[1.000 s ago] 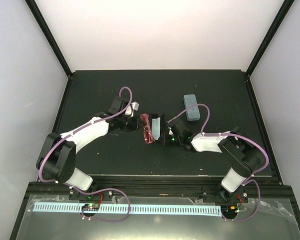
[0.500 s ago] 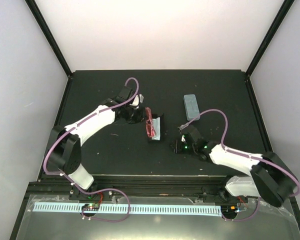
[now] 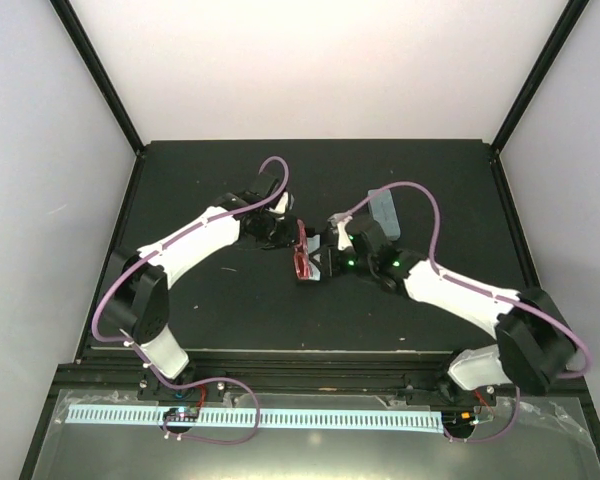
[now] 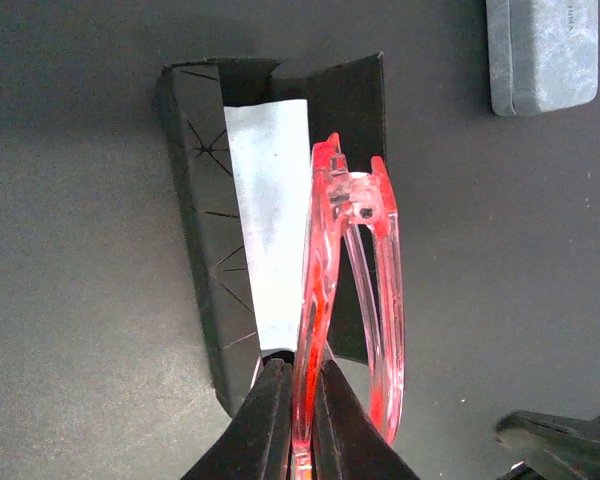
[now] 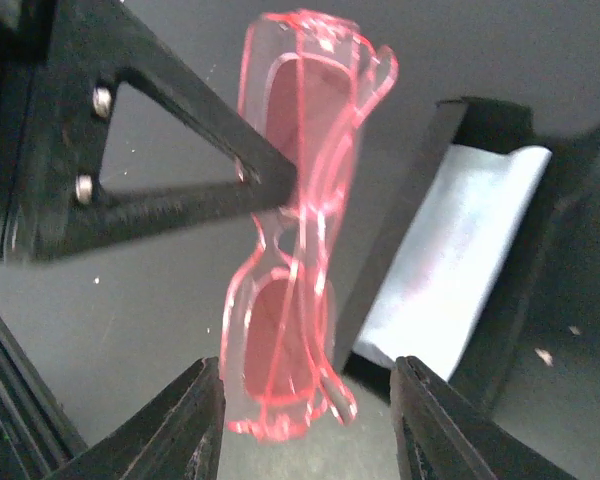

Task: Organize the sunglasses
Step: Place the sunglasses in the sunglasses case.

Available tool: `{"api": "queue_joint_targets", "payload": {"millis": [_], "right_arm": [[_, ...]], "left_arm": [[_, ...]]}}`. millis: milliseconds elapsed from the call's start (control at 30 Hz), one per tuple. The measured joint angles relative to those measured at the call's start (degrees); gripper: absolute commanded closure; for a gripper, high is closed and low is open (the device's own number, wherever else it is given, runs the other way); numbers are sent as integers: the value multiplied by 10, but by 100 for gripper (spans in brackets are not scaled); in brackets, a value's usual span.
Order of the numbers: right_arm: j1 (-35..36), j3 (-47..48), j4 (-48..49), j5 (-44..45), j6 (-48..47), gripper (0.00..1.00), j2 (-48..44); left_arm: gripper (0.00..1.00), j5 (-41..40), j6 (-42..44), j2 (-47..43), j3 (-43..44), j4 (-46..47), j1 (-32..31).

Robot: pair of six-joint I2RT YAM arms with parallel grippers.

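Reaching in from the left side of the bench (image 3: 180, 190), the left arm ends at mid-bench, where the left pincer (image 4: 300, 388) is clamped tight on the red glasses (image 4: 325, 290). Its two fingers (image 4: 268, 410) pinch one thin edge of the frame with almost no gap between them. The glasses are folded and held up off the bench, long side running away from the pincer, the arms tucked against the lenses.

Just under and beside them lies a black case (image 4: 202, 230), open, with a pale cloth (image 4: 268, 210) spread inside. From the left wrist the glasses overlap the right half of the cloth and the case's right flap. From the right wrist they hang just to the case's left, with its near wall standing between them and the cloth.

Next comes the right pincer (image 5: 308, 378), coming in from the right with its jaws parted to a middling width. One finger stands on each side of the glasses' lower end without closing on it. Whether the nearer finger touches the frame, I cannot tell.

Further right and toward the back lies a blue case (image 3: 385, 212), shut, well apart from the black one and partly crossed by the right arm's cable.
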Motion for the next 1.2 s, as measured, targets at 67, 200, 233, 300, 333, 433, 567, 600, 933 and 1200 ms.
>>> {"api": "queue_joint_targets", "payload": {"millis": [67, 200, 233, 300, 333, 433, 567, 600, 933, 1200], "right_arm": [[6, 35, -4, 2, -4, 54, 40], [18, 69, -10, 9, -10, 58, 86], [22, 74, -13, 13, -11, 59, 92], [27, 85, -21, 24, -12, 64, 103], [31, 92, -27, 33, -11, 66, 108], [38, 108, -41, 63, -8, 70, 125], [46, 125, -67, 108, -2, 75, 141], [49, 129, -72, 117, 0, 75, 144], [84, 169, -115, 216, 21, 89, 174], [89, 170, -116, 236, 36, 99, 174]], "left_arm": [[98, 0, -2, 1, 0, -2, -3], [98, -2, -4, 2, 0, -2, -8], [98, -2, -5, 2, 0, -2, -8], [98, -2, -7, 3, 0, -3, -9], [98, -2, -8, 2, 0, -2, -9], [98, -2, -10, 2, 0, -2, -9], [98, -2, -13, 3, 0, -2, -11], [98, -2, -13, 5, 0, 0, -12], [98, -2, -19, 19, 0, 2, -13], [91, 2, -27, 18, 0, 10, -13]]}}
